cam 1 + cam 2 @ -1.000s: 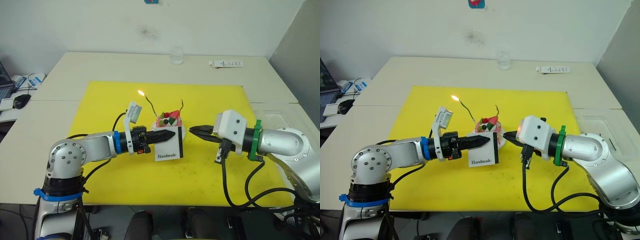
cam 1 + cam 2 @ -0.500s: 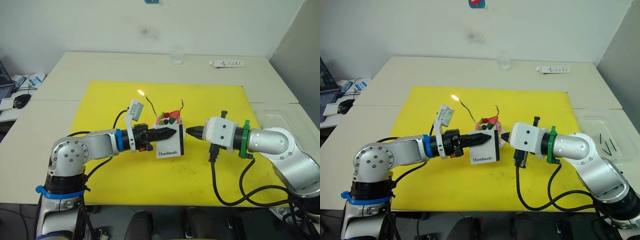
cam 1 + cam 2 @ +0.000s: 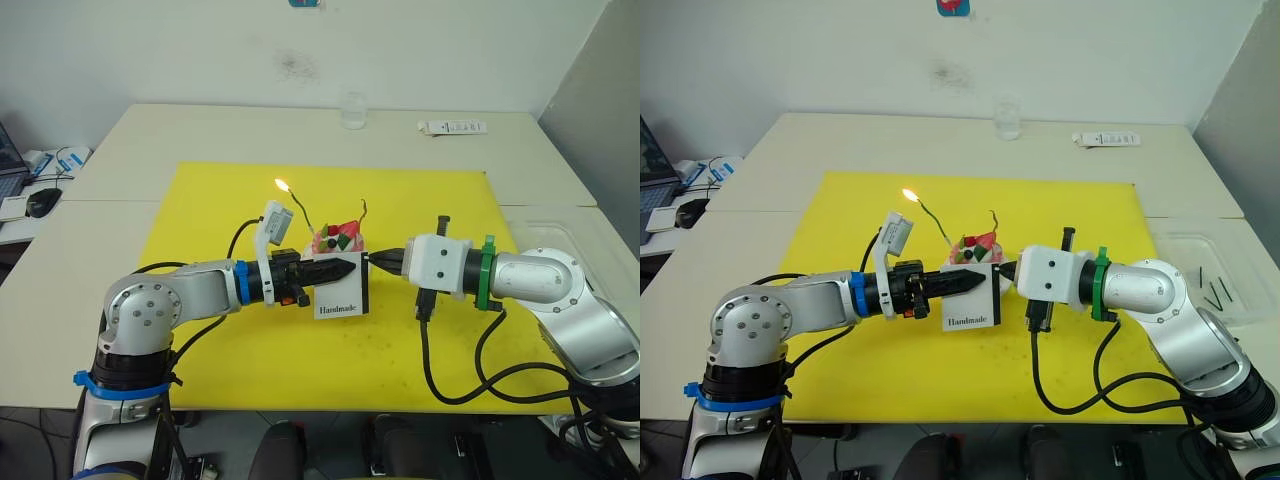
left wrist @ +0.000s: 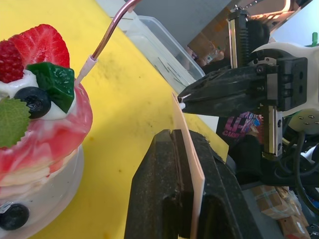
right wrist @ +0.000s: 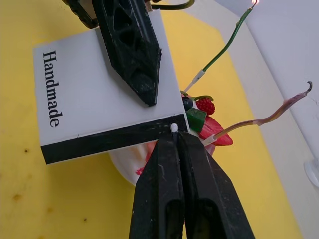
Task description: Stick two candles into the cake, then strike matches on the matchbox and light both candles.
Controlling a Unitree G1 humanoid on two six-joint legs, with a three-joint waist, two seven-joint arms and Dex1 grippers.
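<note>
The pink cake sits on its white plate at the centre of the yellow mat. Two wavy candles stand in it: the greenish candle burns with a flame at its tip, and the brownish-pink candle is unlit. My left gripper is shut on the white "Handmade" matchbox, holding it upright in front of the cake. My right gripper is shut on a match, whose white head touches the box's black strip.
A yellow mat covers the table's middle. A glass and a white strip-shaped object lie at the far edge. A clear tray with dark sticks is at the right. A mouse lies far left.
My right gripper has moved left with the match until its head meets the matchbox strip. The left gripper has shifted the matchbox slightly right.
</note>
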